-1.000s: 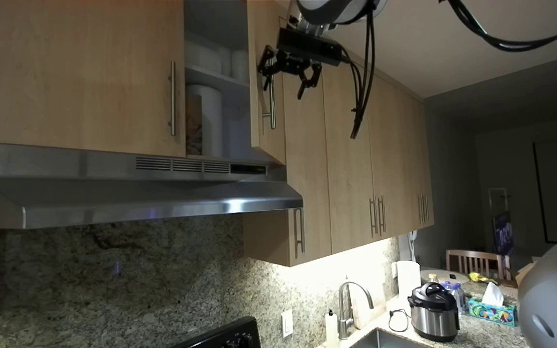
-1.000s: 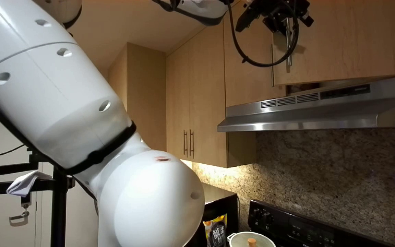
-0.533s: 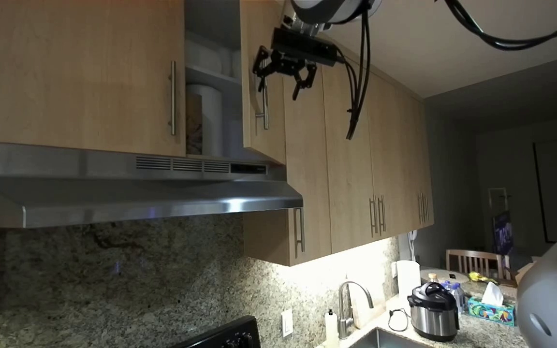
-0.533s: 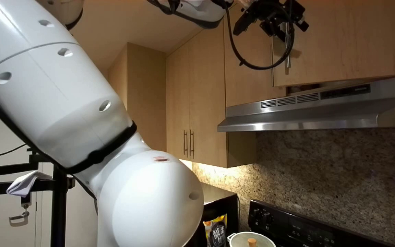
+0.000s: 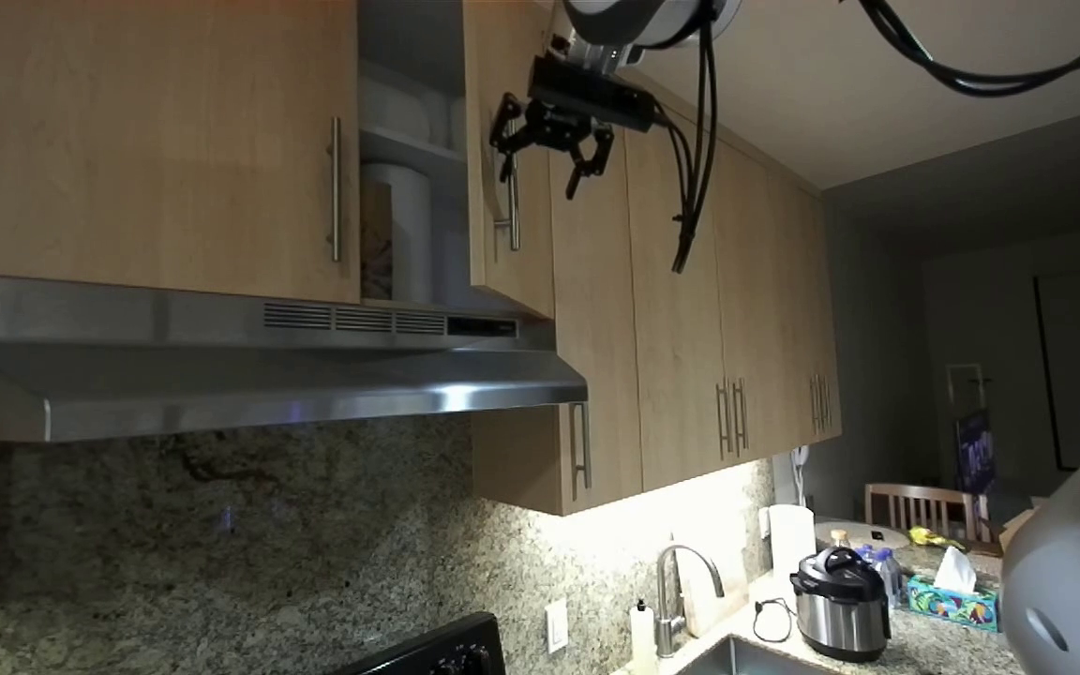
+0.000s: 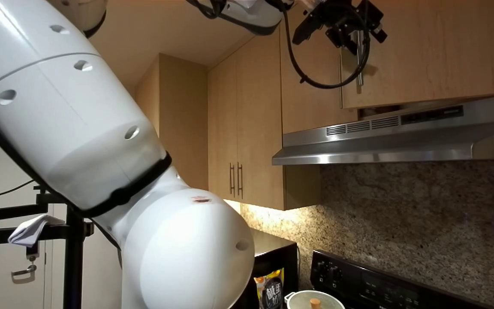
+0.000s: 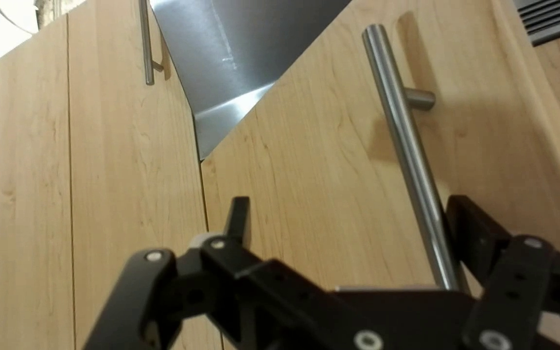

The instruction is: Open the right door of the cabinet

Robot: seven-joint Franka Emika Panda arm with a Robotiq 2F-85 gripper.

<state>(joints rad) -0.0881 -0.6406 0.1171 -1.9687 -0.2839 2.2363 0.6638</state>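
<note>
The right door [image 5: 493, 262] of the cabinet [image 5: 413, 33] stands partly open, a gap beside the left door showing shelves and white containers. On it is a vertical metal bar handle [image 7: 401, 121]. My gripper [image 7: 350, 211] is spread wide over this handle, the bar lying between its fingers. In the wrist view, the right-hand finger [image 7: 477, 233] sits against the bar on the side of the door's free edge, and the left-hand one is well clear of it. In an exterior view the gripper [image 5: 540, 183] hangs at the handle's upper part, which it partly covers.
Below the cabinet is a steel range hood [image 5: 249, 375]. The closed left door [image 5: 156, 150] is beside the gap. Taller cabinet doors [image 5: 671, 281] adjoin on the hinge side. A black cable loop [image 6: 324, 87] hangs from the wrist, and the white arm [image 6: 101, 116] fills the foreground.
In an exterior view the door's free edge has shifted slightly left, narrowing the gap, and the gripper moved left along with it. Over the last half second almost nothing moved.
</note>
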